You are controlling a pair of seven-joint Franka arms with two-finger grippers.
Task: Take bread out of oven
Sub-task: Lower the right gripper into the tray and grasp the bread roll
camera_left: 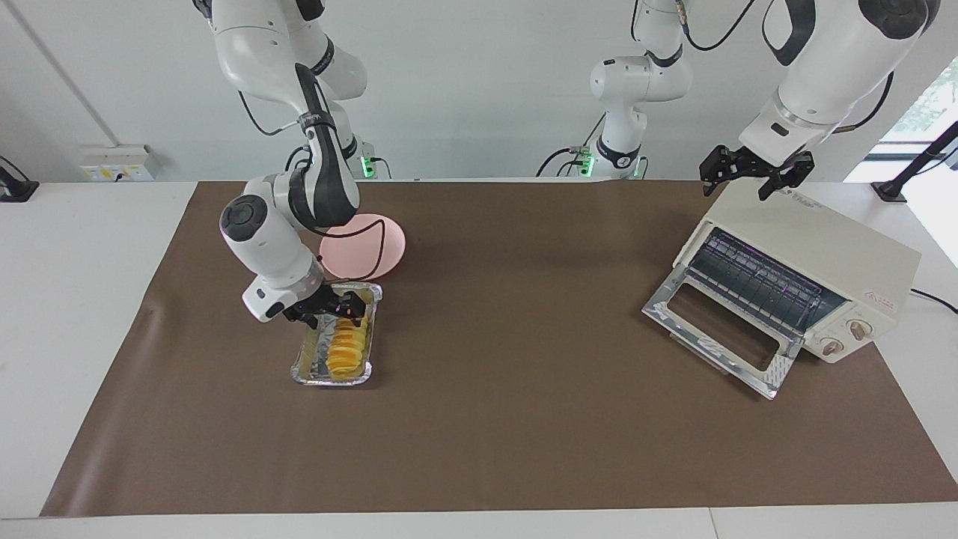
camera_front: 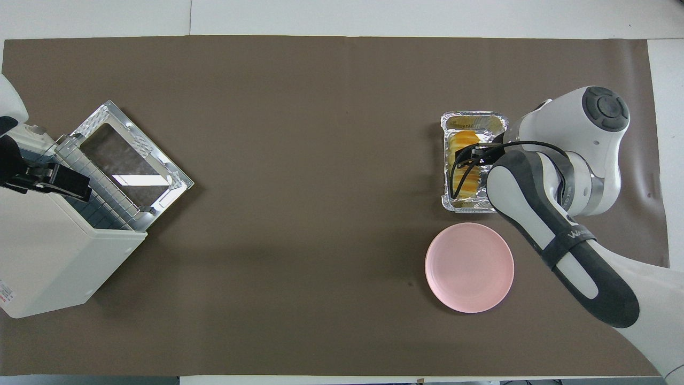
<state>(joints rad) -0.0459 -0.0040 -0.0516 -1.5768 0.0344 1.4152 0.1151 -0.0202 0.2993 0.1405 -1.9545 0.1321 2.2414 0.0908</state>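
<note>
The right end effector point(camera_left: 329, 308) hangs low over the foil tray point(camera_left: 306, 371), its fingers spread and pinching nothing, tips above the middle of the bread point(camera_left: 348, 349). It reads as either freshly let go or lining up to take the loaf (I cannot say which). The bread lies in the tray, lengthwise, on the desk point(camera_left: 509, 419) toward the right arm's end, well apart from the oven point(camera_left: 823, 262). So it is already out, and what may remain is moving it to the pink plate point(camera_left: 374, 243), which sits just beside the tray, nearer the robots, likely put there as the drop spot.

The loaf is golden-yellow, deeper orange at its crests, cut by crosswise ridges like joined slices; it fills most of the tray's length and looks soft enough to dent under a hard squeeze.

The left end effector point(camera_left: 752, 174) waits with fingers spread above the oven's open front edge, holding nothing. The oven's glass door point(camera_left: 718, 329) is dropped fully open, the wire rack point(camera_left: 756, 281) bare, probably left that way for clear access.
</note>
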